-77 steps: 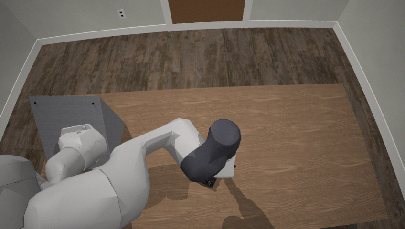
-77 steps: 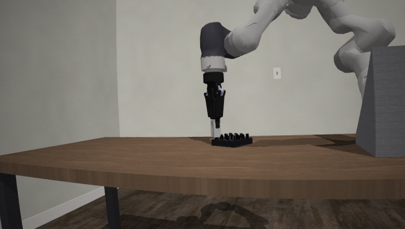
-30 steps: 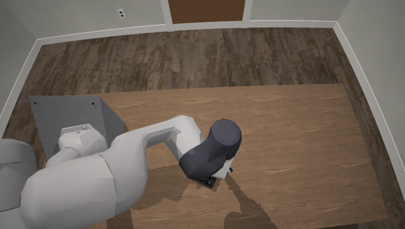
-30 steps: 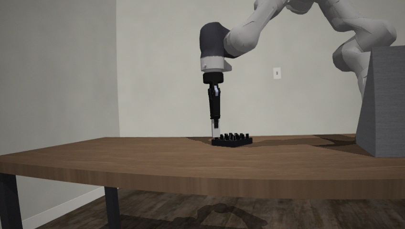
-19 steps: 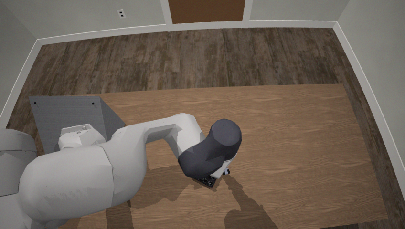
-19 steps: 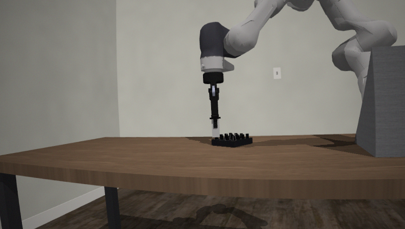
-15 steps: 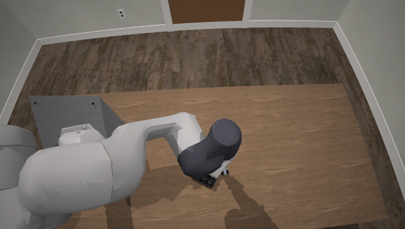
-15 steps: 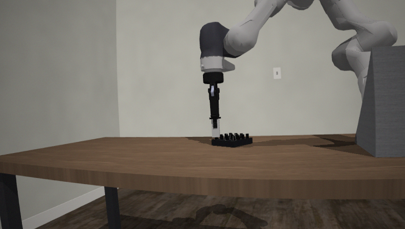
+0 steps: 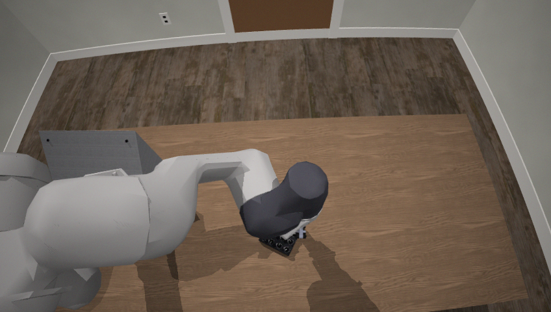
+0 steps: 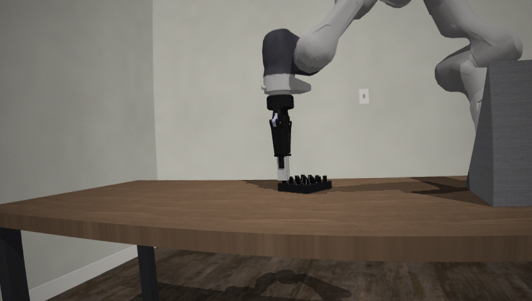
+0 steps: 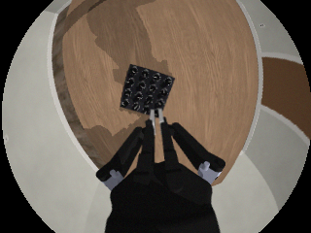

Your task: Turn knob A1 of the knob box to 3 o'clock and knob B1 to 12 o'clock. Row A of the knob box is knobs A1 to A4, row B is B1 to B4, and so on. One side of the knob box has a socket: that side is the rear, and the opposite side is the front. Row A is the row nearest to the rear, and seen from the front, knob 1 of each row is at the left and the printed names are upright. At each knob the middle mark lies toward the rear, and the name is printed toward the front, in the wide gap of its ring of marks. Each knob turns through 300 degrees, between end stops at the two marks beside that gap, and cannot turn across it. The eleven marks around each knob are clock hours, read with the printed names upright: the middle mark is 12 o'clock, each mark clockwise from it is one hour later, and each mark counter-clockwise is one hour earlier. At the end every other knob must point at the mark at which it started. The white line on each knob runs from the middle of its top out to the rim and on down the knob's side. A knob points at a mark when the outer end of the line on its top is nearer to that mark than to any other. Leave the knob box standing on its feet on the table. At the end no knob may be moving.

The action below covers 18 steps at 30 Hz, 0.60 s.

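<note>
The knob box [image 10: 305, 185] is a small black square box with several black knobs, standing on the wooden table. It also shows in the wrist view [image 11: 148, 88] and, half hidden under the arm, in the top view [image 9: 280, 244]. My gripper [image 10: 283, 178] points straight down at the box's left corner in the exterior view. In the wrist view the gripper's fingertips stand narrow at a corner knob on the box's near edge and are shut on it. The knob itself is hidden by the fingers. The white lines and printed names can't be made out.
A tall grey block [image 10: 502, 134] stands on the table at the robot's base, well away from the box; it also shows in the top view [image 9: 92, 152]. The arm's dark wrist [image 9: 288, 203] covers most of the box from above.
</note>
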Tool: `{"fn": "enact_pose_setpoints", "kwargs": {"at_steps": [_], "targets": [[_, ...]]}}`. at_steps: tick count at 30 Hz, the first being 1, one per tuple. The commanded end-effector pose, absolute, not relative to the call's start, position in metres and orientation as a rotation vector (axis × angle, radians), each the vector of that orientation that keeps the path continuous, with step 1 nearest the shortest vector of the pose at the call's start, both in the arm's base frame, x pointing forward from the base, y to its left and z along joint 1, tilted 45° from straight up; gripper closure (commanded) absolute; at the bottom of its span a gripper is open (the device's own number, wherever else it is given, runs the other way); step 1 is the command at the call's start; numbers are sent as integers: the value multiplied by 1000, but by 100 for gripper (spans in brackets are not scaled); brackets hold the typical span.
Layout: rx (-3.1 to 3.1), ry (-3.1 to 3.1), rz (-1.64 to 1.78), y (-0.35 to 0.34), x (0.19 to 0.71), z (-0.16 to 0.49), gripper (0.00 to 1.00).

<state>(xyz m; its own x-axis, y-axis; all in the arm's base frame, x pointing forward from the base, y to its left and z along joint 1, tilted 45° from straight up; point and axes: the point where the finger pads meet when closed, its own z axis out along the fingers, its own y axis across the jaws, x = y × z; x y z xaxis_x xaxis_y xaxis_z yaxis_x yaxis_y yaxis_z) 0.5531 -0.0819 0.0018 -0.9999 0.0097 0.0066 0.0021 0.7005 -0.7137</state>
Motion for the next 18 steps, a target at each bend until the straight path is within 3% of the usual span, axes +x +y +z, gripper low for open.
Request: {"fn": "enact_pose_setpoints", "kwargs": {"at_steps": [1, 18], "targets": [[-159, -2922, 1224, -83, 552, 0, 95], [-183, -2926, 1226, -83, 552, 0, 95]]}}
